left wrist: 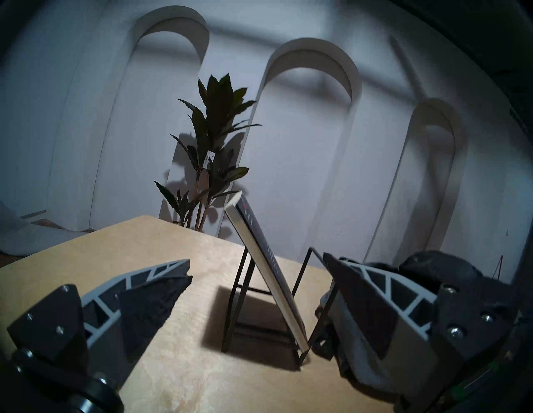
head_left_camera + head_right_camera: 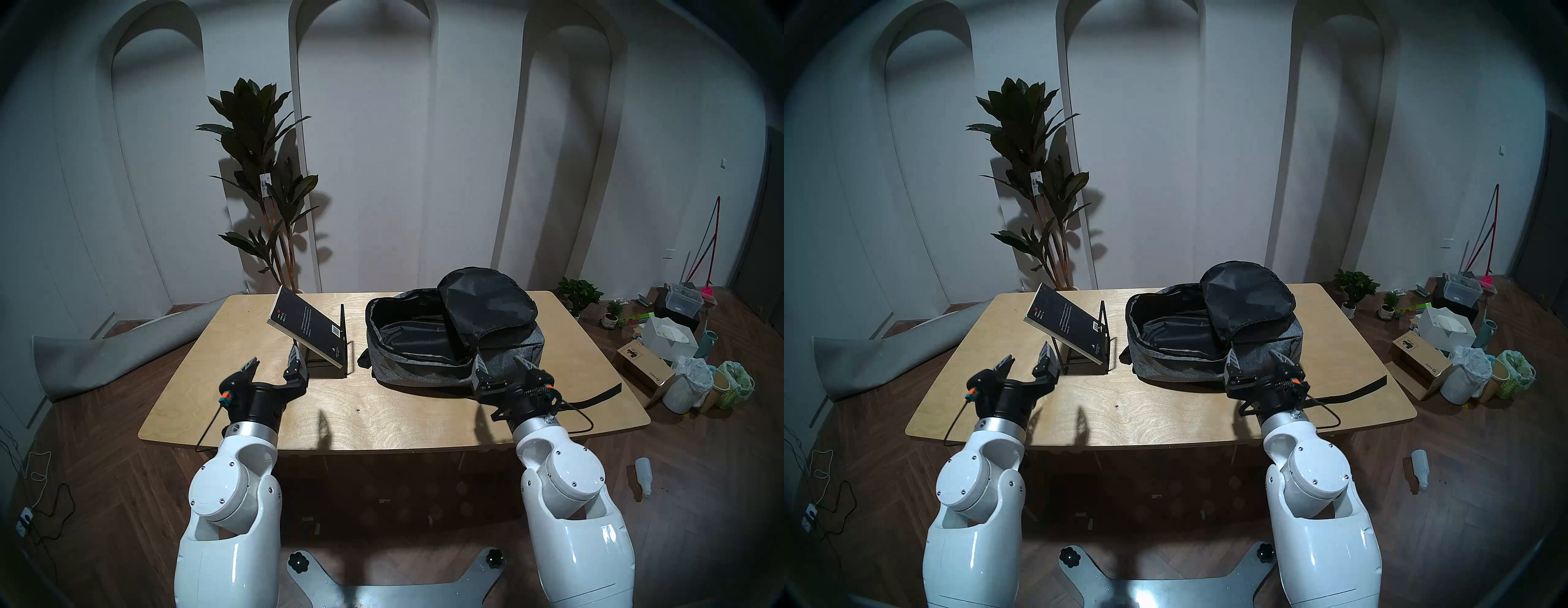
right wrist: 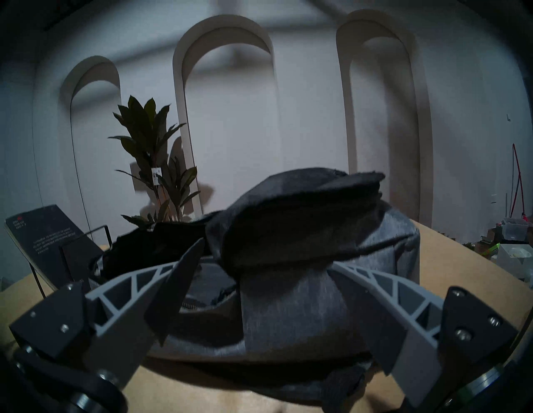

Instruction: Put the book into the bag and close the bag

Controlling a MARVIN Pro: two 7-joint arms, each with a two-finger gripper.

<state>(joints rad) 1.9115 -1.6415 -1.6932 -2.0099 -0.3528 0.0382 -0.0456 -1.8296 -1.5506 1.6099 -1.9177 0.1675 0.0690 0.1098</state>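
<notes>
Paperback [image 2: 306, 329] leans tilted on a black wire stand [image 2: 335, 352] at the tabletop's [image 2: 382, 407] ten o'clock; unzipped grey backpack [image 2: 449, 339] lies at two o'clock. Left tool [image 2: 273, 361] and right tool [image 2: 500, 365] gape wide, empty.

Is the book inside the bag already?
No, the book leans on a wire stand beside the open bag.

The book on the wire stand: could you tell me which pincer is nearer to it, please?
Left. The left pincer hovers open just in front of the book and its stand. The right pincer is open too, across the table by the backpack.
</notes>
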